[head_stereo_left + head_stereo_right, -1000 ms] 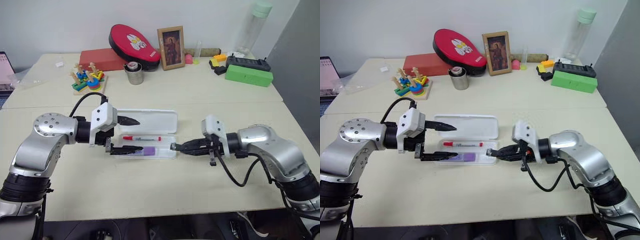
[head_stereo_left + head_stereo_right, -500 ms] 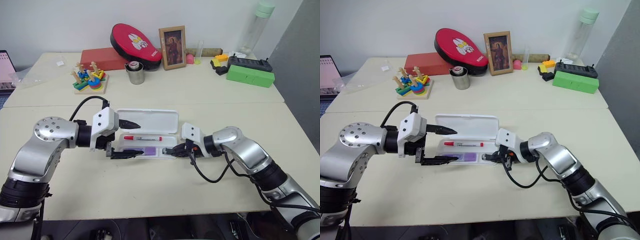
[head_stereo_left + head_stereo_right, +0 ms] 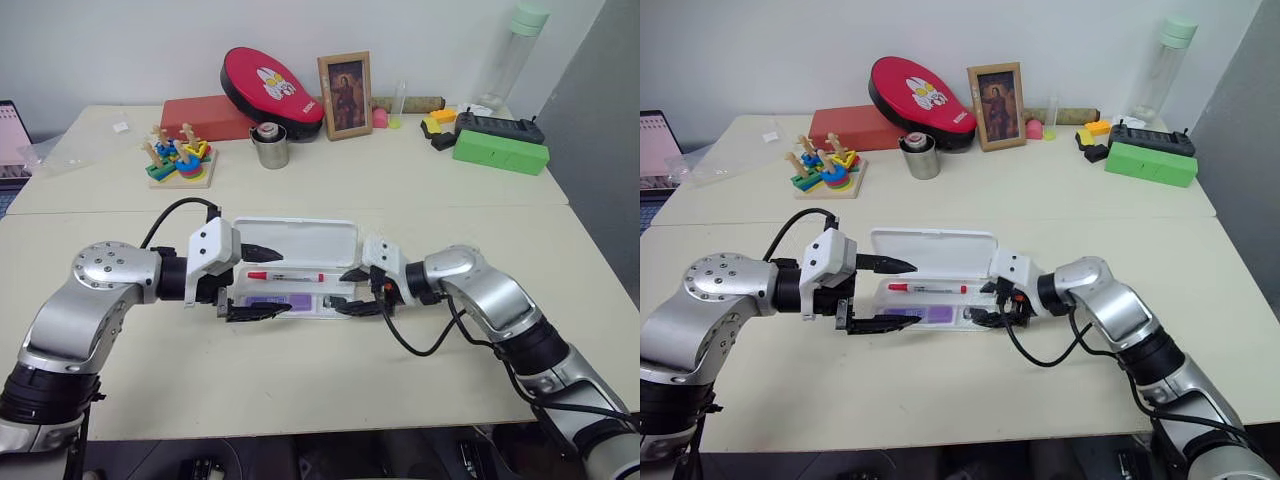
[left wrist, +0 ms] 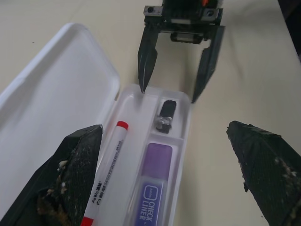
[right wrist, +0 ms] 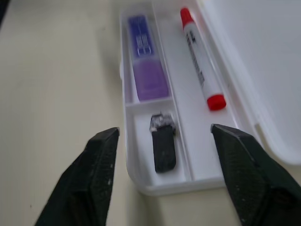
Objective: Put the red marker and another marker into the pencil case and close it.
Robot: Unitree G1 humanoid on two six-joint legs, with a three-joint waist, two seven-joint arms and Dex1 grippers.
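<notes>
Now both markers lie in the open pencil case (image 3: 300,300); both grippers' fingers (image 4: 148,59) spread, the lid (image 3: 300,240) should be swung shut evenly.

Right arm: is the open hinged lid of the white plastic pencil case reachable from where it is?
Probably yes: the right end effector sits open at the case's end, the lid lying flat just beyond, nothing between.
</notes>
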